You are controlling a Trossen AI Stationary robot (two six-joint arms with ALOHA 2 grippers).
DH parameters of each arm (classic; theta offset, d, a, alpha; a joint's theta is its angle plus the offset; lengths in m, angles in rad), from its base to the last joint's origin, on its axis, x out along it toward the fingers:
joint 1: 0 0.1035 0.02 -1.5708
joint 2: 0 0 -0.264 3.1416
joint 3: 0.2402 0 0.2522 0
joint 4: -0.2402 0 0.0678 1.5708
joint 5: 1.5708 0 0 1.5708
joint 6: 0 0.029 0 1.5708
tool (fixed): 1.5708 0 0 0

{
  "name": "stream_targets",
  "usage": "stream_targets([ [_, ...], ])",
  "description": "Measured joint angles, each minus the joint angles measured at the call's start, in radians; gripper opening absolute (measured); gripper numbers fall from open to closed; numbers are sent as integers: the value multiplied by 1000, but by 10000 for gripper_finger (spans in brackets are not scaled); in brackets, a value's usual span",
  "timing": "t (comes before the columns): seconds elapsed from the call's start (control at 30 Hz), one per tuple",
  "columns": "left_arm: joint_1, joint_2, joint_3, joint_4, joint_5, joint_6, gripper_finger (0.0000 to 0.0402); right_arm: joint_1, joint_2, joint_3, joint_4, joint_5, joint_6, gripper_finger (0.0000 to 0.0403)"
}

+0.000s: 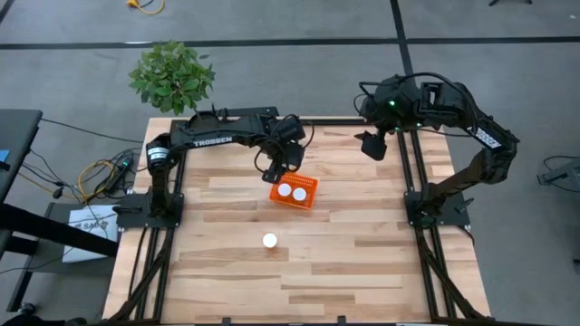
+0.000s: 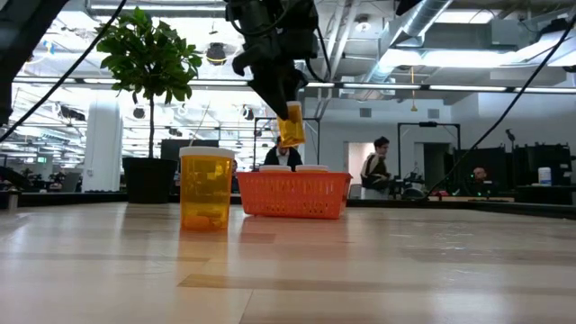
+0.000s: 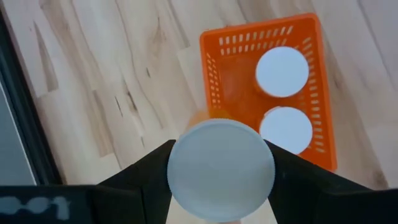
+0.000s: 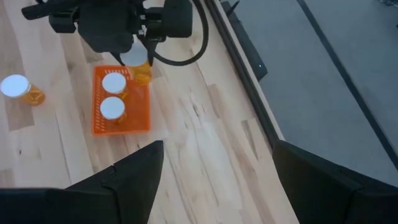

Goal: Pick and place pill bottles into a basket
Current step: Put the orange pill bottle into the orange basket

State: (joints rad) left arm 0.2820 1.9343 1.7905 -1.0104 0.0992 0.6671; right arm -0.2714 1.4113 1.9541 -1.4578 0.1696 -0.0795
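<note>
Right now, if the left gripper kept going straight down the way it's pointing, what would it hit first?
Probably the small orange perforated plastic basket: the left gripper, shut on a white-capped amber pill bottle, points down near its edge. Depth is unclear, so it might land on the wooden table beside it.

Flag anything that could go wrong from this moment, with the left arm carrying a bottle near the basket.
1. The left gripper holds a pill bottle above the table beside the orange basket, not over it; released now, it would likely miss.
2. Two bottles already fill much of the basket, so the held one may strike a cap or the rim.
3. The bottle on the table stands alone and could tip if approached off-centre.
</note>
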Motion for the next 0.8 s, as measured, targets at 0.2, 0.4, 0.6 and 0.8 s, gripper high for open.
stream_targets([
  [0.2,0,0,0,4,24,-1,201,-1,0,0,0,-6,-9,297],
  [0.4,9,13,2,10,46,-19,201,-1,0,0,0,-6,-8,297],
  [0.6,12,57,0,-36,54,-23,201,-1,0,0,0,-11,-7,297],
  [0.8,5,66,0,-1,53,-22,201,-6,0,0,-1,-13,0,297],
])
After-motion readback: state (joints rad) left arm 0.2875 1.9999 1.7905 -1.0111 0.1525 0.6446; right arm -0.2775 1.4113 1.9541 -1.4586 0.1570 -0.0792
